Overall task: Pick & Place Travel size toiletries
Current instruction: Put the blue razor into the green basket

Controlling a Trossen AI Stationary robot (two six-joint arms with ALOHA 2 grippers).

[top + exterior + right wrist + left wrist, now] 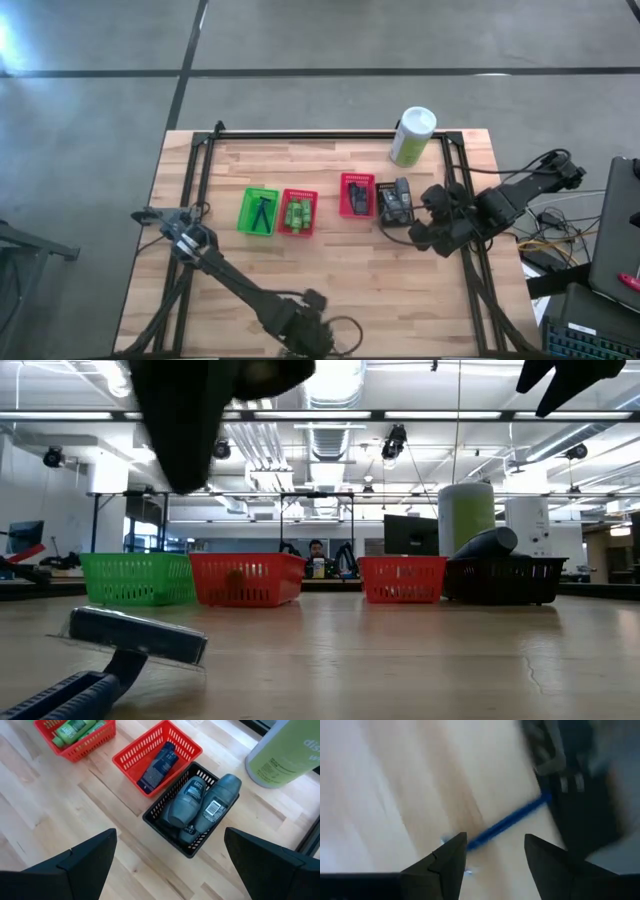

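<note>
My left gripper (160, 220) is open near the middle of the table's near edge, above a razor-like stick with a blue handle (510, 822) and a dark head (135, 635) that lies flat on the wood. My right gripper (428, 215) is open and empty, raised just right of the black basket (192, 815). That basket holds dark grey rounded containers (200, 800). A red basket (157, 762) holds a dark wedge tube (157, 765). Another red basket (75, 737) holds green bottles (72, 730). A green basket (260, 210) holds thin black sticks.
The four baskets stand in a row across the table's middle (320, 580). A tall pale green canister with a white cap (412, 135) stands at the far right. A black frame (330, 135) runs around the table. Mostly bare wood lies toward the near edge (340, 280).
</note>
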